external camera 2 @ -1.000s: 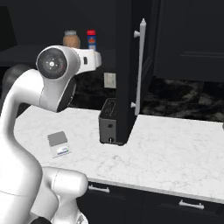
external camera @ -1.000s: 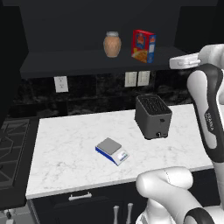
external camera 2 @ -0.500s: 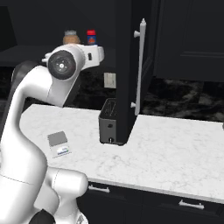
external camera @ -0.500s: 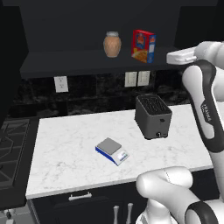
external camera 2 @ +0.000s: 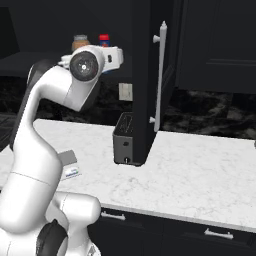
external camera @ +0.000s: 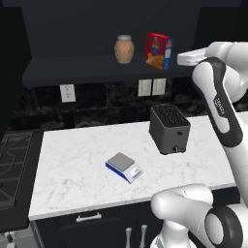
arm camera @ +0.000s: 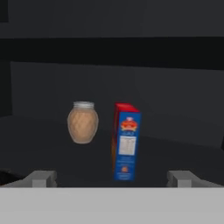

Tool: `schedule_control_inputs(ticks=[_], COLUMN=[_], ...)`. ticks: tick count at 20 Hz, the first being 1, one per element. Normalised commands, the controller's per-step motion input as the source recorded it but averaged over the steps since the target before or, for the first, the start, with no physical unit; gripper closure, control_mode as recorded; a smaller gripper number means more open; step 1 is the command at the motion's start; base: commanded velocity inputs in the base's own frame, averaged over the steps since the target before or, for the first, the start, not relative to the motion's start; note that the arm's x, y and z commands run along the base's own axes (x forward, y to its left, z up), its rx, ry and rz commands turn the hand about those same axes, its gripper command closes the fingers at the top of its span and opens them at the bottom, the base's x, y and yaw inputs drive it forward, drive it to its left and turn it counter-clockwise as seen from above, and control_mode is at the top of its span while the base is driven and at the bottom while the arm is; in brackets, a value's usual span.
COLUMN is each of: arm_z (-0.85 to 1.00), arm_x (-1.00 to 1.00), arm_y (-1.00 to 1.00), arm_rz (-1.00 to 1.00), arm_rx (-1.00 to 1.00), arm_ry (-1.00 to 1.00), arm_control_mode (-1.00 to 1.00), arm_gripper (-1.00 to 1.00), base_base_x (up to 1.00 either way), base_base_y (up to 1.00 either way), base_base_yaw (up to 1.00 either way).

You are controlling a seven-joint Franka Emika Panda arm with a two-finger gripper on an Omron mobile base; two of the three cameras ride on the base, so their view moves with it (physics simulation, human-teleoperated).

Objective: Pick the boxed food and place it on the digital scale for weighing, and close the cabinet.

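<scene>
Hand view has the boxed food (arm camera: 127,142) upright on the cabinet (arm camera: 183,153) shelf, tan jar (arm camera: 82,122) at its 9 o'clock. Gripper (arm camera: 112,178) fingers sit spread wide, holding nothing, I think. Digital scale (external camera: 124,167) sits on the marble counter (external camera: 72,164), toaster (external camera: 168,129) around 2 o'clock.
</scene>
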Motion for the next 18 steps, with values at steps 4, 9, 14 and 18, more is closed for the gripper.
schedule_control_inputs(ticks=[4, 9, 14, 18], arm_z=[0.00, 0.00, 0.00, 0.00], arm_x=[0.39, 0.43, 0.37, 0.34], arm_y=[0.00, 0.00, 0.00, 0.00], arm_rz=[0.00, 0.00, 0.00, 0.00], arm_rx=[0.00, 0.00, 0.00, 0.00], arm_ry=[0.00, 0.00, 0.00, 0.00], arm_control_mode=[-1.00, -1.00, -1.00, -1.00], arm_gripper=[-1.00, -1.00, -1.00, -1.00], base_base_x=[0.00, 0.00, 0.00, 0.00], base_base_y=[0.00, 0.00, 0.00, 0.00], base_base_yaw=[0.00, 0.00, 0.00, 0.00])
